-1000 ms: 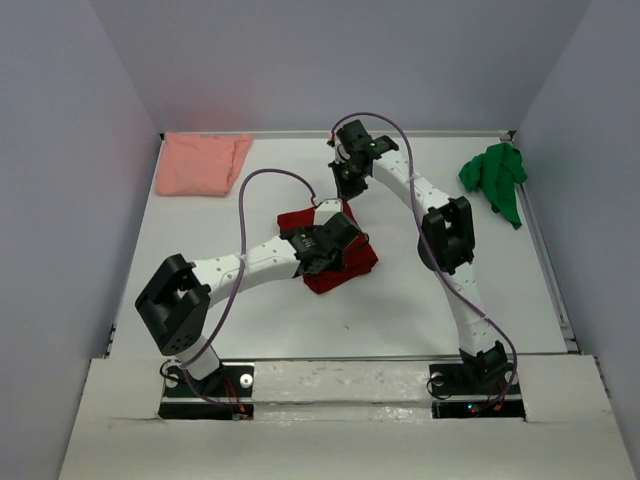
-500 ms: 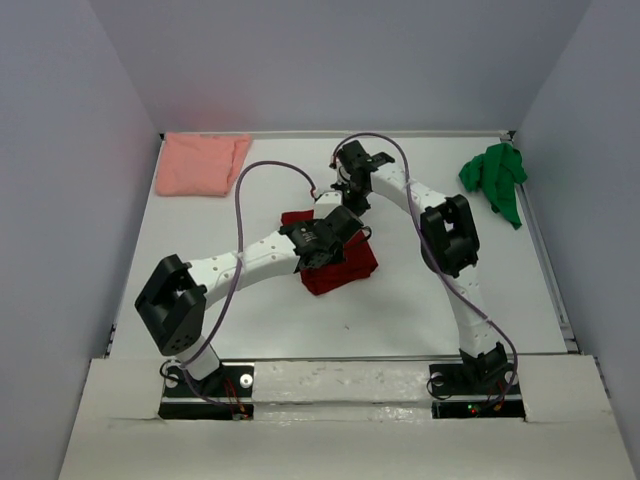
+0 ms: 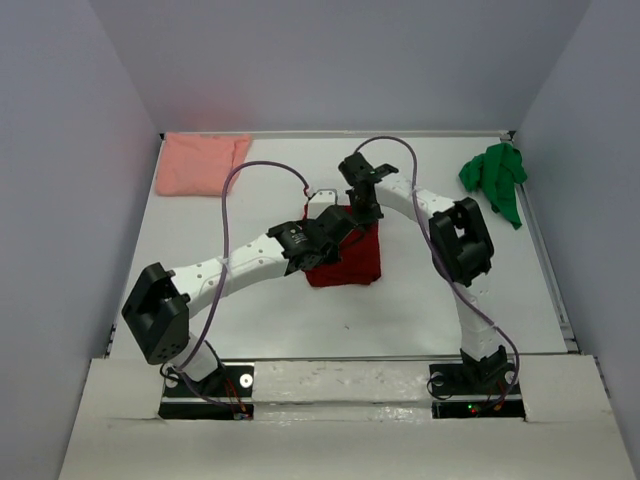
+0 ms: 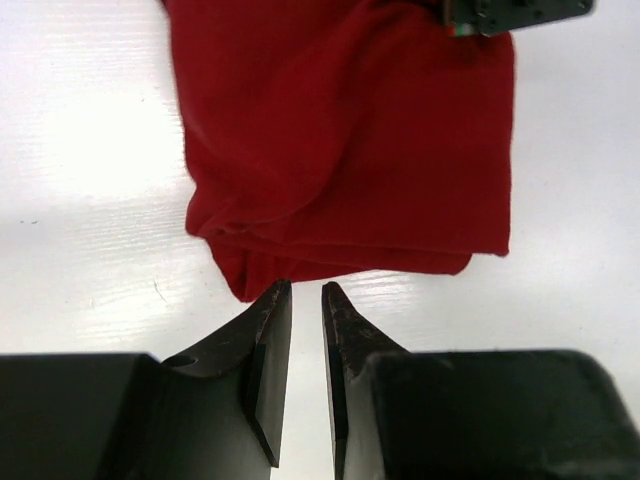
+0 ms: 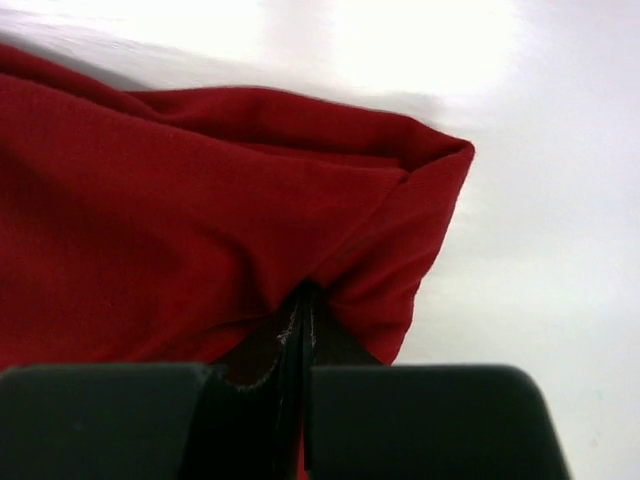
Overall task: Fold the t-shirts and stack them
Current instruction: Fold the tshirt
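Observation:
The dark red t-shirt [image 3: 350, 262] lies bunched mid-table, partly under both arms. My right gripper [image 3: 368, 212] is shut on a fold at its far edge; in the right wrist view the red cloth [image 5: 200, 200] wraps over the pinched tips of the right gripper [image 5: 305, 302]. My left gripper [image 3: 336, 224] hovers at the shirt's left side. In the left wrist view the left gripper [image 4: 307, 290] stands slightly open and holds nothing, just short of the red shirt's [image 4: 350, 140] edge. The pink t-shirt [image 3: 200, 165] lies folded at the far left. The green t-shirt [image 3: 495, 178] is crumpled at the far right.
White table [image 3: 250, 320] with tall walls at the back and sides. Both arms cross above the middle, and purple cables loop over them. A part of the right arm [image 4: 515, 12] shows at the top of the left wrist view.
The right gripper has come nearer with the shirt's far edge, drawing it over the rest. The left gripper has risen a little, and the red shirt now sits more squarely.

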### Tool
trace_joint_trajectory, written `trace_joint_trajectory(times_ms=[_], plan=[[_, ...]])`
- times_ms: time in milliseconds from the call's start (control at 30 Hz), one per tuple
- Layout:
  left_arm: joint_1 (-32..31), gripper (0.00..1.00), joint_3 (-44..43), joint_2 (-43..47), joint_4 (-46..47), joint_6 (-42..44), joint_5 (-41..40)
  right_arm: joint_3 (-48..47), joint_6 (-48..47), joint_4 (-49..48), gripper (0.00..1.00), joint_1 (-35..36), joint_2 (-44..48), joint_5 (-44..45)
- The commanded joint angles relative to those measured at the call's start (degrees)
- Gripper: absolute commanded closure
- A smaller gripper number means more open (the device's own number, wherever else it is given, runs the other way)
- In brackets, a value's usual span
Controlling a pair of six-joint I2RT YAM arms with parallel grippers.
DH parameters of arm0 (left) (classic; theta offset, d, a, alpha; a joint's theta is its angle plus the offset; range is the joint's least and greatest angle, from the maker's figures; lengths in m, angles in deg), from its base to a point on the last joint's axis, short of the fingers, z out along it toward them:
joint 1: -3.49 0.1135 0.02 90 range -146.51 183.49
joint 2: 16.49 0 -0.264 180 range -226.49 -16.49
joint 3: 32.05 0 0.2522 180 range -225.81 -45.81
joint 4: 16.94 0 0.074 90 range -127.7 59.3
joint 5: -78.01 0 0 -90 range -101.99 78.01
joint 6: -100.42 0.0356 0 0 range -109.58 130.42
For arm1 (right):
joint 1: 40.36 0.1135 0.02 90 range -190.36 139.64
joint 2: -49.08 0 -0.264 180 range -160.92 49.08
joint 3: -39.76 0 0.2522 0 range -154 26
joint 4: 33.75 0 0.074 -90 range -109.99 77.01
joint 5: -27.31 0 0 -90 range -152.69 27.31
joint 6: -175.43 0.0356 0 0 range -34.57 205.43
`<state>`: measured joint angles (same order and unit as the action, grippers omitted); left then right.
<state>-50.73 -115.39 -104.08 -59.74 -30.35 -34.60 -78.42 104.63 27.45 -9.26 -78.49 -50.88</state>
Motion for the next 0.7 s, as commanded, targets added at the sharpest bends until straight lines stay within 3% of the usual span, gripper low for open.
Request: trace_joint_trajectory(times_ms=[0,200,367,500,667], plan=[[0.3,0.71,0.9,2.1,0.7,-0.3,-0.6,12.4,6.5,5.9,1.0,-0.9,0.9,12.3],[0.3,0.71,1.5,3.0,1.0,-0.1,-0.9,28.2,12.5,2.8,1.0,0.1,9.1,11.0],[0.4,0.71,2.7,3.7,0.9,0.0,-0.4,37.8,17.3,-0.3,1.0,5.0,15.9,6.0],[0.3,0.71,3.7,3.9,2.3,-0.3,1.7,40.0,20.9,-0.2,1.0,9.9,19.1,4.9],[-1.4,0.71,7.0,3.9,5.3,-2.1,5.5,39.0,21.5,-1.0,1.0,10.7,20.2,4.3]])
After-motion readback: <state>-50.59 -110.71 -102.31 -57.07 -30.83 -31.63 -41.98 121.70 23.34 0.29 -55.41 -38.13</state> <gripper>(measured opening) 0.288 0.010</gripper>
